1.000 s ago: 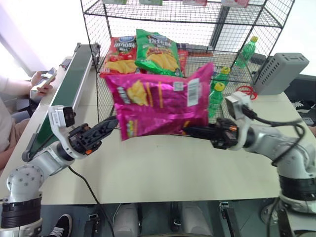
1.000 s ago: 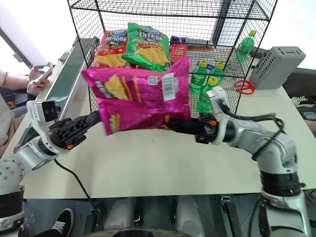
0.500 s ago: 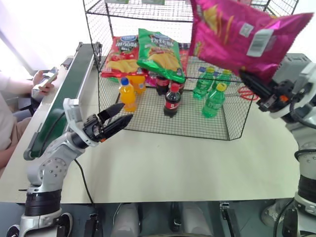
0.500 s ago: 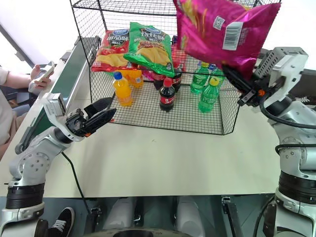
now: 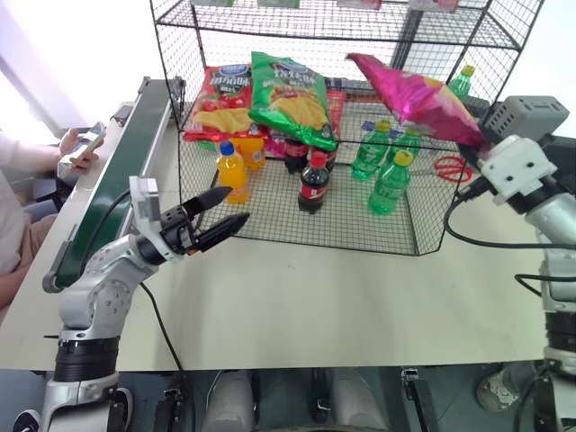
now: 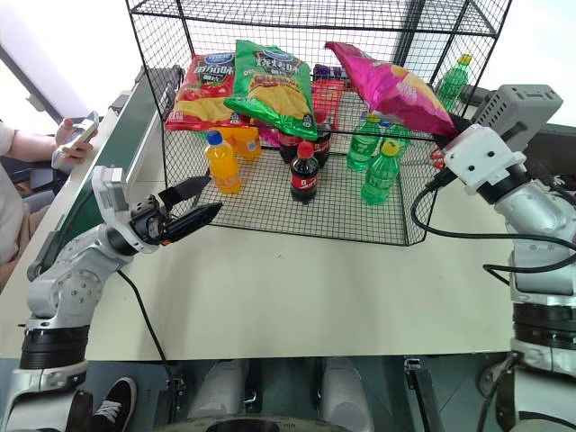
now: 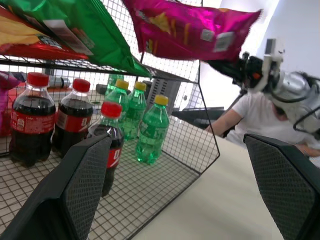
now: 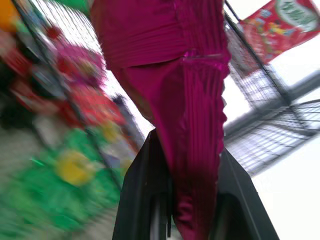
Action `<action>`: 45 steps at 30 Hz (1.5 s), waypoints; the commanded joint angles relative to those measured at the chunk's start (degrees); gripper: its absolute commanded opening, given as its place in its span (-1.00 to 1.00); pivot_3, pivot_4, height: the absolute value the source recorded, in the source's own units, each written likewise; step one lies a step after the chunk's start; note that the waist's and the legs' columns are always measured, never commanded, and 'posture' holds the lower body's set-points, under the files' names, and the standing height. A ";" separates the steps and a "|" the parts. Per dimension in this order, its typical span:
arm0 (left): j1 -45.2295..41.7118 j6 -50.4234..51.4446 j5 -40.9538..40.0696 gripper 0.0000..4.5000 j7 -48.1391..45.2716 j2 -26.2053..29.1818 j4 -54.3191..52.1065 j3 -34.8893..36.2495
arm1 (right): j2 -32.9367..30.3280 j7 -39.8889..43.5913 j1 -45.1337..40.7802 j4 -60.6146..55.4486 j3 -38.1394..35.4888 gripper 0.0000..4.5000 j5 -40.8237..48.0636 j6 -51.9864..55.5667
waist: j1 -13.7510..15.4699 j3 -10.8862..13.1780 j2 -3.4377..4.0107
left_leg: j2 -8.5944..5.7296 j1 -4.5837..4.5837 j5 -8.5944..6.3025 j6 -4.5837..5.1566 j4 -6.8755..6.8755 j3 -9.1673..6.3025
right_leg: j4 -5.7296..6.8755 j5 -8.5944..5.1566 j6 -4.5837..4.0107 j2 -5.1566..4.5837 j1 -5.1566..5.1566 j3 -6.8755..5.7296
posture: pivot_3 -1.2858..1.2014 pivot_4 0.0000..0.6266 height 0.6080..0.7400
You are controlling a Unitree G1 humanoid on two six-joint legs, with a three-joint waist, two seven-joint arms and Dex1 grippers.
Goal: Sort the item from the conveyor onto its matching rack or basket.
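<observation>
Over the bench's far right corner, the right gripper [image 8: 192,200] is clamped on the magenta chip bag [image 6: 391,87], off the conveyor [image 5: 121,171] and level with the rack [image 6: 297,236] shelf holding chip bags; placing remains. The left gripper [image 6: 193,206] hangs apart, empty.

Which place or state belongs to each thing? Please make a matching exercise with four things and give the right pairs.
Things:
1. pink chip bag
2. left gripper
3. orange bottle
4. green chip bag

Places or states:
A. open, holding nothing
B. standing on the rack's bottom grid
C. pinched by the right gripper
D. lying on the rack's middle shelf

Pairs: 1-C, 2-A, 3-B, 4-D
</observation>
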 commanded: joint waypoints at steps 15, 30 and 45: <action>2.23 -6.89 4.44 1.00 4.56 -3.50 -7.57 -0.62 | 2.50 -17.58 -14.19 14.70 13.30 -0.95 -18.93 2.61 | -1.18 0.00 0.02 | 0.00 -0.01 0.04 -0.06 0.00 0.00 | 0.02 0.00 0.00 -0.02 0.00 0.02 | 0.03 -0.52 1.00; 3.24 -7.45 5.18 1.00 6.02 -5.32 -8.88 -1.74 | 1.64 -11.10 -14.61 17.22 15.27 0.90 -10.69 -1.63 | -1.41 -0.02 -0.02 | 0.02 0.16 0.04 -0.06 0.00 0.01 | 0.06 0.02 0.01 -0.02 0.13 0.03 | 0.03 -0.52 1.00; 2.67 -7.89 5.21 1.00 5.58 -5.90 -7.50 -2.19 | -1.84 18.18 -4.01 -2.75 5.24 0.97 24.52 3.31 | -1.04 -0.01 0.00 | 0.01 0.23 0.04 -0.05 0.01 0.01 | 0.05 0.02 0.02 -0.03 0.22 0.02 | 0.03 -0.52 1.00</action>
